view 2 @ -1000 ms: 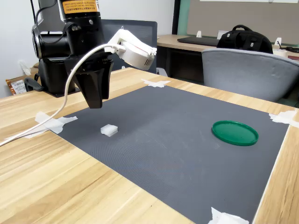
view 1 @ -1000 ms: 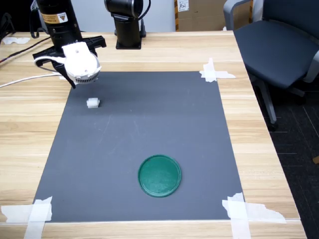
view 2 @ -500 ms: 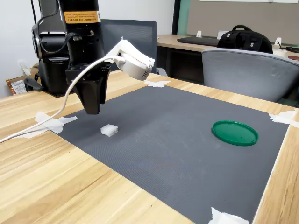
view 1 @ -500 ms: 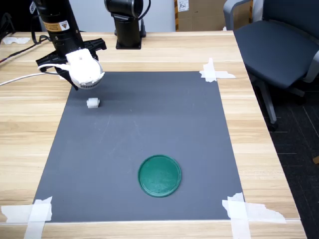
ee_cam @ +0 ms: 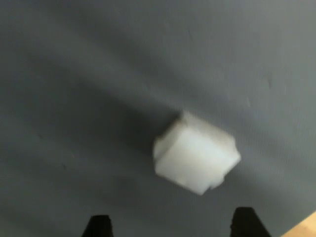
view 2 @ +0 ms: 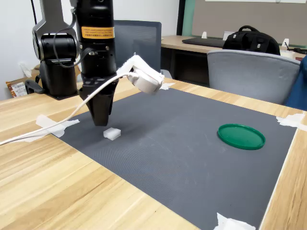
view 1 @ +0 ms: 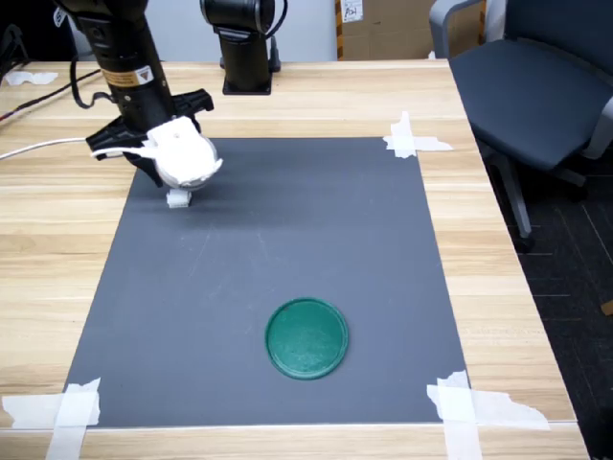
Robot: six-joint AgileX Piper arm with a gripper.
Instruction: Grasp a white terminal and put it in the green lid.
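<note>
Second exterior view, terminal: small white ridged plastic block on matte dark grey mat, left of frame, untouched.
Gripper: black tapered gripper just above block; fingers parted, empty.
Lid: flat round green plastic disc, right of frame, well apart.

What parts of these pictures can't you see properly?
- White terminal: in the first exterior view the arm's white camera housing covers its top edge.
- White terminal's ridges: smeared by blur in the wrist view.
- End effector: the wrist view's edge cuts off all but two dark fingertips.
- End effector's opening: in the second exterior view the fingers overlap, so the gap is hidden.
</note>
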